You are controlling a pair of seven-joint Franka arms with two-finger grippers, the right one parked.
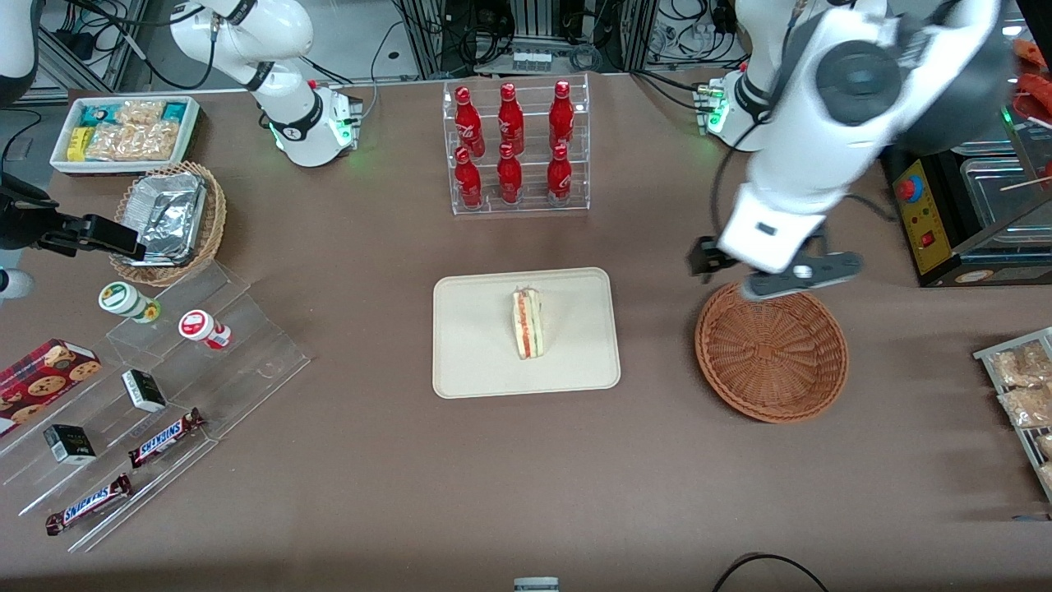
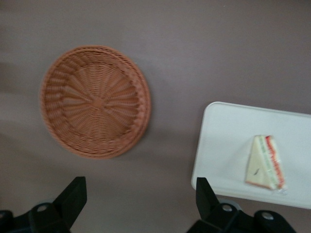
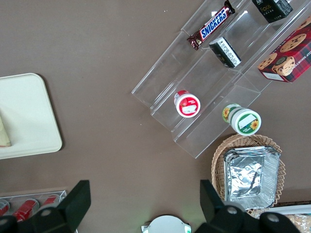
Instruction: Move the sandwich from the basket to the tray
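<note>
I see my left arm's gripper [image 2: 138, 201] hanging spread wide and holding nothing above the round reddish-brown wicker basket [image 1: 771, 352], while the triangular pale-bread sandwich [image 1: 528, 322] lies on the flat cream-beige rectangular tray [image 1: 472, 362], well apart from the basket

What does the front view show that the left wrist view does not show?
Only the front view shows the rack of red bottles, the chocolate bars and the left arm's tool above the basket's rim. The left wrist view shows the tool's fingers spread open with nothing between them. Both views show the empty basket and the sandwich lying on the tray.
</note>
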